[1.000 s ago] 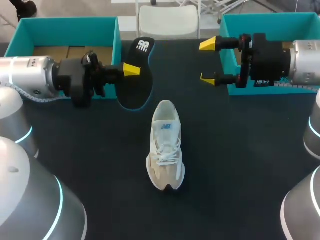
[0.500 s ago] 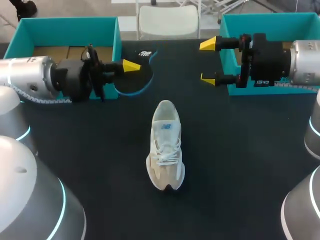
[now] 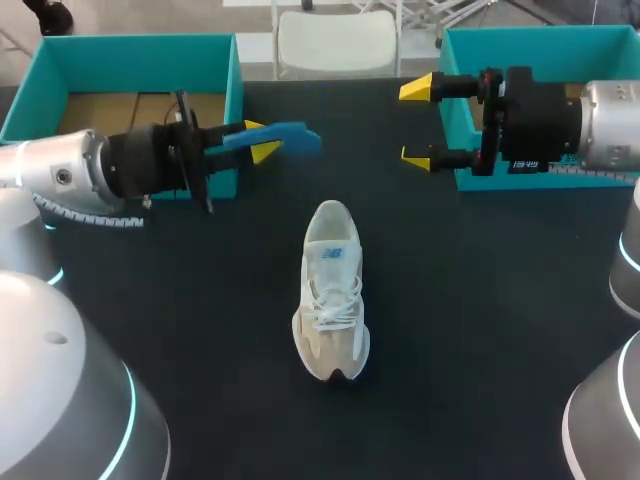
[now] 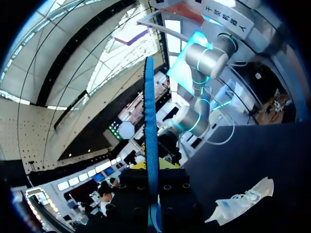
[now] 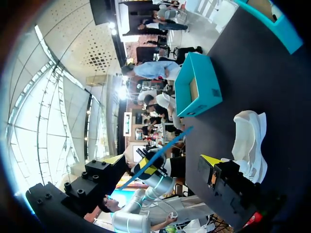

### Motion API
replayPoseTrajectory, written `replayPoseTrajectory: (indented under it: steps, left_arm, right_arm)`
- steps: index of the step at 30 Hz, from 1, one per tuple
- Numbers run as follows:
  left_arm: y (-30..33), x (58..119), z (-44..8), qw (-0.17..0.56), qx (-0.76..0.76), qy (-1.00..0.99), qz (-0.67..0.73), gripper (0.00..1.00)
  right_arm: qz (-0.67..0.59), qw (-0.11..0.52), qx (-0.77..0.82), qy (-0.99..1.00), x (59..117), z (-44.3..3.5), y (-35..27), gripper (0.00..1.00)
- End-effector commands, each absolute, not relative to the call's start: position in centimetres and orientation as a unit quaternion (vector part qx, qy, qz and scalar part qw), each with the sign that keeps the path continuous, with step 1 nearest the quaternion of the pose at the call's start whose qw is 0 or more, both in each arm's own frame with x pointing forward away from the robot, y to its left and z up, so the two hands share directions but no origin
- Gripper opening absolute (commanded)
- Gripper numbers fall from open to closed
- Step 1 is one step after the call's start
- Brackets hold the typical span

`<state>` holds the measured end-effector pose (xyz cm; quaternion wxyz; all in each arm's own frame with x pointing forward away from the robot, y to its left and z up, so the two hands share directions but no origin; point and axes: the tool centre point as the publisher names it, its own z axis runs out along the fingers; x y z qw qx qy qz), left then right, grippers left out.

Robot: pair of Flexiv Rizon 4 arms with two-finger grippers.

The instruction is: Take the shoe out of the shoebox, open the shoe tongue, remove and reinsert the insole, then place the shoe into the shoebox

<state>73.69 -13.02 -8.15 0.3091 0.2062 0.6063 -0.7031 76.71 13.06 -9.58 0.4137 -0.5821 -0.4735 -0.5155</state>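
**Blue insole held up, shoe left on the table**

A thin blue insole [image 3: 285, 136] is held off the table in the upper left part of the head view. One long edge of it is pinched near the middle by the left claw [image 3: 262, 140]. The two yellow tips are closed tight on it, one on each side. In the left wrist view the insole is seen from its edge. It looks like a thin blue strip that sticks out straight ahead from between that claw's fingers.

A white and beige lace-up shoe [image 3: 330, 290] is set on its sole in the middle of the black table [image 3: 480, 330]. Its laces face up and its toe points to the lower edge of the frame. It is well apart from both claws.

The right claw [image 3: 417, 122] is seen in the upper right, and it is spread wide. Nothing is held between its yellow tips.

An open teal box on the left [image 3: 140, 42] is seen in the upper left corner. An open teal box on the right [image 3: 540, 36] is seen in the upper right corner. The shoe is outside both boxes.
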Motion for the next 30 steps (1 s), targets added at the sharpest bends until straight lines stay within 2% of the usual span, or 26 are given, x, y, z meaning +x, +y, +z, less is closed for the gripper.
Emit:
replayPoseTrajectory:
  steps: [1, 18, 19, 24, 30]
  left_arm:
    - [-13.08, 73.28, -8.12, 0.167, 0.02, 0.628, -0.76, 0.0]
    - [-13.08, 73.28, -8.12, 0.167, 0.02, 0.628, -0.76, 0.0]
    - [-13.1, 73.22, -8.11, 0.142, -0.014, 0.647, -0.749, 0.0]
    - [-12.69, 72.66, -7.28, -0.081, -0.16, 0.635, -0.751, 0.0]
    - [-12.74, 72.6, -7.92, -0.197, -0.195, 0.66, -0.698, 0.0]
  right_arm:
    - [-0.515, 0.413, -0.584, -0.473, 76.81, -9.59, 13.38, 1.0]
    - [-0.515, 0.413, -0.584, -0.473, 76.81, -9.59, 13.38, 1.0]
    - [-0.515, 0.413, -0.584, -0.473, 76.81, -9.59, 13.38, 1.0]
    - [-0.515, 0.413, -0.584, -0.473, 76.81, -9.59, 13.38, 1.0]
    - [-0.515, 0.413, -0.584, -0.473, 76.81, -9.59, 13.38, 1.0]
